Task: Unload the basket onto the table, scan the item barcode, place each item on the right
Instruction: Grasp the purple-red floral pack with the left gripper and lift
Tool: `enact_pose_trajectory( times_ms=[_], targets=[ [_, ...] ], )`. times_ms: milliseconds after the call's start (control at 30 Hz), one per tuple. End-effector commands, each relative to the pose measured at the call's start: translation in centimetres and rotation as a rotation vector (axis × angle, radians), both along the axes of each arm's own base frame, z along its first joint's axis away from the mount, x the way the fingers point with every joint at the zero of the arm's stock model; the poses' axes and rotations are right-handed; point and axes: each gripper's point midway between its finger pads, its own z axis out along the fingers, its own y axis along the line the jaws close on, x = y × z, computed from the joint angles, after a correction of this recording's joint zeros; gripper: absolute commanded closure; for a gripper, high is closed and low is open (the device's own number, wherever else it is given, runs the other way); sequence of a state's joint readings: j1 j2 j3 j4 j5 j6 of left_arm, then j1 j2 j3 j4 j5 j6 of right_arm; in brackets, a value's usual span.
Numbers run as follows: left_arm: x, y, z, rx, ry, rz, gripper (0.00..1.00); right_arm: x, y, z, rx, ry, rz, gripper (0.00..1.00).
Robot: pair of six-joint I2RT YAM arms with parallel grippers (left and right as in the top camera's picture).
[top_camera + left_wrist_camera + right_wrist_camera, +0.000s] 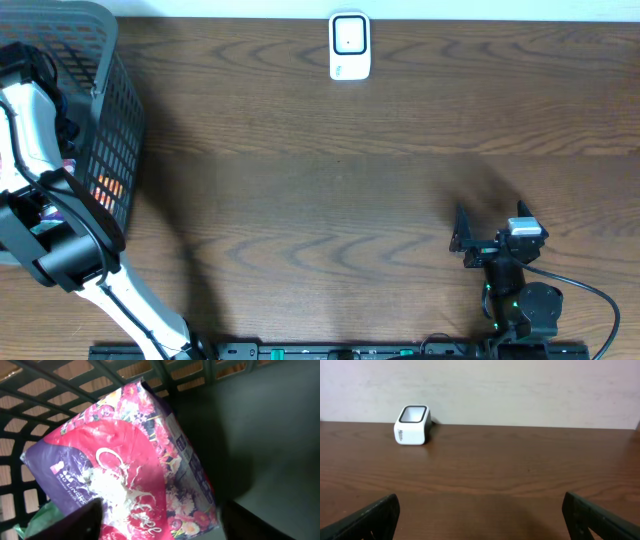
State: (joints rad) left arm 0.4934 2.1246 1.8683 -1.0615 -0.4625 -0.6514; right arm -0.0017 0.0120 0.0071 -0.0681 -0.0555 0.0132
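The item, a pink and purple floral package, lies tilted inside the grey mesh basket at the table's left edge. No barcode shows on its visible face. My left gripper is down in the basket with one finger on each side of the package's lower end. Whether the fingers press on the package is unclear. From overhead the arm and basket hide that gripper. The white barcode scanner stands at the far middle of the table, also in the right wrist view as the scanner. My right gripper rests open near the front right, nothing between its fingers.
Something green lies under the package's lower left corner. Orange print shows through the basket's mesh wall. The basket's walls stand close around the left gripper. Brown wooden tabletop stretches between basket, scanner and right arm.
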Motion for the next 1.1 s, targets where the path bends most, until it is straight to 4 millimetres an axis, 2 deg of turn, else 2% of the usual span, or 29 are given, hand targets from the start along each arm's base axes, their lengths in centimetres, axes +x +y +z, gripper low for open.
enact_pose_trajectory(
  times_ms=[0, 67, 300, 400, 467, 567, 700, 767, 867, 933, 1033, 1067],
  targets=[
    [-0.2, 0.2, -1.1, 0.011, 0.019, 0.019, 0.11, 0.0, -0.1, 0.0, -0.010, -0.002, -0.002, 0.01],
    [0.0, 0.3, -1.7, 0.009, 0.023, 0.018, 0.05, 0.0, -0.1, 0.0, -0.010, -0.002, -0.002, 0.01],
    [-0.1, 0.2, -4.2, -0.021, 0.082, 0.006, 0.05, 0.0, -0.1, 0.0, -0.010, -0.002, -0.002, 0.01],
    [-0.4, 0.1, -5.5, -0.039, 0.117, -0.001, 0.10, 0.0, -0.1, 0.0, -0.010, -0.002, -0.002, 0.01],
    [-0.6, 0.0, -6.0, -0.051, 0.142, -0.013, 0.20, 0.0, -0.1, 0.0, -0.010, -0.001, -0.002, 0.01],
    [-0.8, -0.1, -6.1, -0.061, 0.165, -0.037, 0.42, 0.0, -0.1, 0.0, -0.010, -0.002, -0.002, 0.01],
    [-1.4, -0.4, -6.0, -0.081, 0.206, -0.067, 0.92, 0.0, -0.1, 0.0, -0.010, -0.002, -0.002, 0.01],
    [-1.7, -0.5, -5.9, -0.088, 0.218, -0.068, 0.93, 0.0, -0.1, 0.0, -0.010, -0.002, -0.002, 0.01],
    [-2.4, -0.9, -5.1, -0.103, 0.244, -0.067, 0.93, 0.0, -0.1, 0.0, -0.010, -0.002, -0.002, 0.01],
    [-2.8, -1.3, -3.7, -0.105, 0.243, -0.069, 0.93, 0.0, -0.1, 0.0, -0.010, -0.002, -0.002, 0.01],
    [-2.6, -1.7, -0.3, -0.088, 0.157, -0.071, 0.93, 0.0, -0.1, 0.0, -0.010, -0.002, -0.002, 0.01],
    [-2.3, -2.0, 1.8, -0.078, 0.085, -0.075, 0.93, 0.0, -0.1, 0.0, -0.010, -0.002, -0.002, 0.01]
  ],
)
